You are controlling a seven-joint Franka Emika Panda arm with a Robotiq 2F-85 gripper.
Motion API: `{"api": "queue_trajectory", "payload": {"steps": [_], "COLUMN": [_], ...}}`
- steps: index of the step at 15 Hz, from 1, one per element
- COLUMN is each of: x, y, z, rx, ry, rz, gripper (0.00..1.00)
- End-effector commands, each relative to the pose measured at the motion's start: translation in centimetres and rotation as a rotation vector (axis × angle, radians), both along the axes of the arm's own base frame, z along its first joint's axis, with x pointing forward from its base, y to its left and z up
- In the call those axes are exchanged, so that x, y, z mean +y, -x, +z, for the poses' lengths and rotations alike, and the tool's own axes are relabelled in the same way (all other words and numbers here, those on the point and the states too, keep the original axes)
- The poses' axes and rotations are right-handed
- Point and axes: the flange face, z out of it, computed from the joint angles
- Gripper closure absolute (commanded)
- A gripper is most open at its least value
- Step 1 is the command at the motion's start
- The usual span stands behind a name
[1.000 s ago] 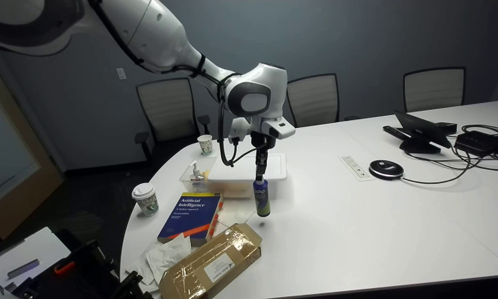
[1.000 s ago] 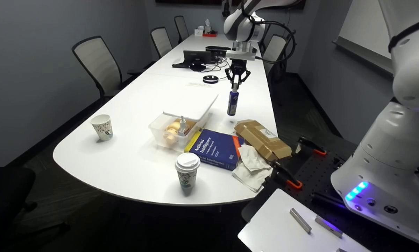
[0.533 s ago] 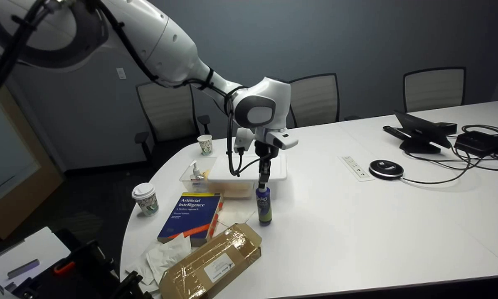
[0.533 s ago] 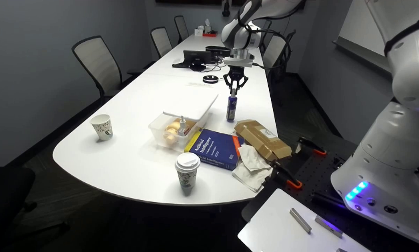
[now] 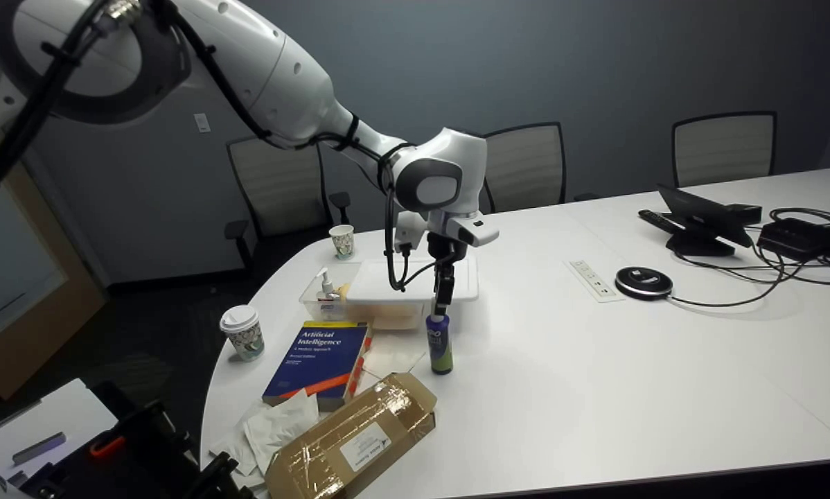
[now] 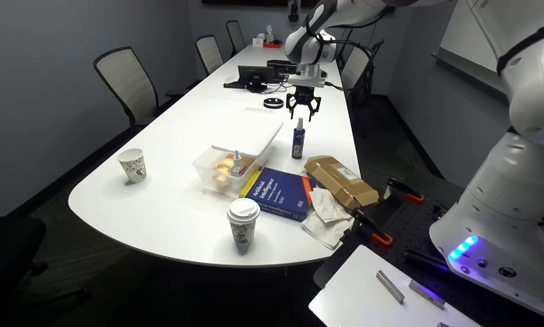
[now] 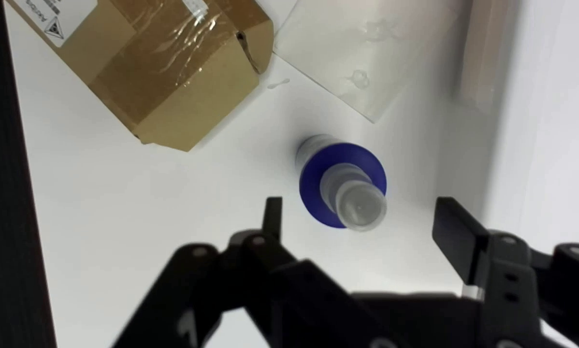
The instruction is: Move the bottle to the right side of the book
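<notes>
Saw jaws spread, holding nothing, near bottle (image 6: pixel 298 144), upright on tabletop (image 6: pixel 176 145) apart from book (image 6: pixel 276 190). Judged prob. light, stiff, poss. slick; best gripped by cap (image 7: pixel 361 207).

In an exterior view, the worktop (image 5: pixel 595 374) right of the bottle (image 5: pixel 439 348) gives free passage. Left of the bottle, the book (image 5: pixel 321 360) bars a low path; front-left, the cardboard package (image 5: pixel 352 440); close behind, the plastic container (image 5: pixel 384 317). In the wrist view, gaps separate the bottle's top from both parted jaws.
</notes>
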Motion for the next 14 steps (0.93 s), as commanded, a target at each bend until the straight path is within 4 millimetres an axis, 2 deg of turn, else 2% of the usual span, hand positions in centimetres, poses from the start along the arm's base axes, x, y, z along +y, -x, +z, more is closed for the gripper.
{"api": "queue_trajectory", "payload": {"steps": [1, 4, 7, 14], "x": [0.3, 1.5, 3.5, 9.4], "y": [-0.4, -0.6, -0.8, -1.4], "z": [1.6, 3.2, 4.9, 8.6], "rx": [0.056, 0.108, 0.173, 0.229], "ry": [-0.029, -0.022, -0.027, -0.004], "rz": [-0.022, -0.032, -0.041, 0.088], "gripper": [0.0, 0.0, 0.0, 0.0]}}
